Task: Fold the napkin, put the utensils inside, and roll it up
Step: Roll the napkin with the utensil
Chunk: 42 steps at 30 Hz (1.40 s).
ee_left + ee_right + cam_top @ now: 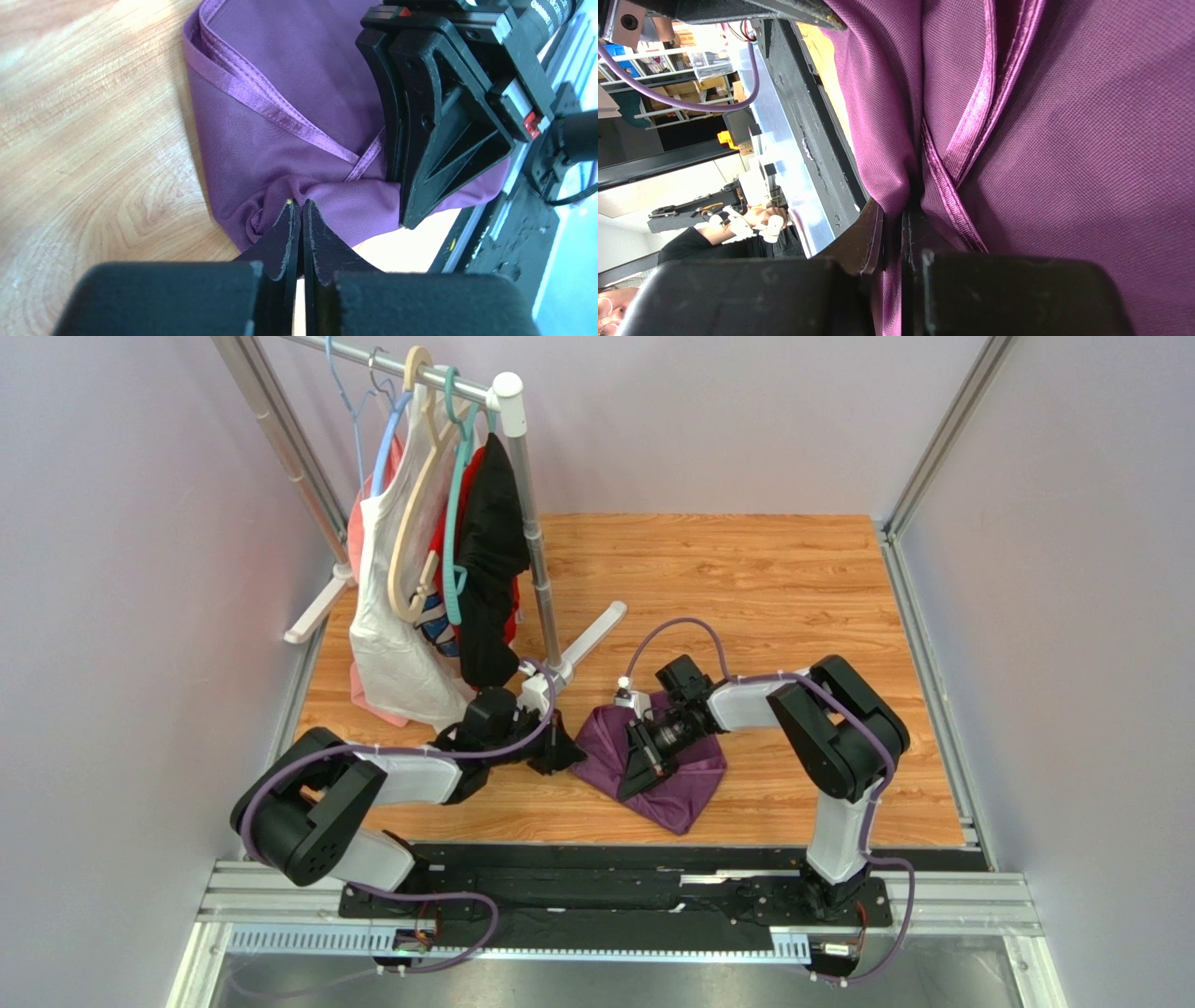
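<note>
Left end effector point(300, 208) is clenched on a bunched corner of the napkin point(281, 133). Right end effector point(895, 210) pinches its hemmed fold, likely so both can roll it up. It lies folded on the bench point(786, 588). Utensils are unseen. A rack point(512, 518) stands beyond.
</note>
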### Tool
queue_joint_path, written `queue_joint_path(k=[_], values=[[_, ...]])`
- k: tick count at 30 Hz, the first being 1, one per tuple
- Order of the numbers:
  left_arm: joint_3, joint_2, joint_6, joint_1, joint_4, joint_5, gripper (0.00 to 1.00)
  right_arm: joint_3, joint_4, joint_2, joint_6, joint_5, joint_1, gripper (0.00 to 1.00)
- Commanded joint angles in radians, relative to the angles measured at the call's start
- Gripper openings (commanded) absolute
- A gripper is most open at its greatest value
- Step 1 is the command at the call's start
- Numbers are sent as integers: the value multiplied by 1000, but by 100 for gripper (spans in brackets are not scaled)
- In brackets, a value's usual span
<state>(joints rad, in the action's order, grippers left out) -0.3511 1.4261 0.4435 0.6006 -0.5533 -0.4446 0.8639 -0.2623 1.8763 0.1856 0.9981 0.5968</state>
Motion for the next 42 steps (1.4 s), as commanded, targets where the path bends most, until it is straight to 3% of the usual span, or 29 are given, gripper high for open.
queue_joint_path(k=[1, 5, 6, 8, 9, 18, 25, 27, 33, 42], values=[[-37, 11, 3, -2, -14, 29, 0, 12, -18, 11, -29, -84, -5, 0], [-97, 33, 3, -2, 113, 73, 0, 9, -47, -32, -26, -110, -9, 15], [-106, 37, 3, -2, 151, 84, 0, 7, -54, -55, -21, -122, -9, 27], [-132, 56, 3, -4, 188, 93, 0, 4, -70, -88, -15, -139, -9, 34], [-140, 63, 3, -4, 217, 95, 0, 3, -75, -118, -9, -150, -11, 45], [-253, 211, 18, -5, 293, 40, 0, -37, -144, -359, 41, -432, -12, 65], [-279, 204, -6, -5, 311, 18, 0, -126, -160, -643, 51, -708, 33, 68], [-287, 209, -14, -5, 329, 17, 0, -129, -192, -700, 77, -854, 113, 68], [-304, 215, -26, -5, 351, 12, 0, -178, -238, -760, 155, -1101, 296, 67], [-312, 201, -38, -5, 371, 12, 0, -197, -256, -689, 189, -1150, 353, 57]])
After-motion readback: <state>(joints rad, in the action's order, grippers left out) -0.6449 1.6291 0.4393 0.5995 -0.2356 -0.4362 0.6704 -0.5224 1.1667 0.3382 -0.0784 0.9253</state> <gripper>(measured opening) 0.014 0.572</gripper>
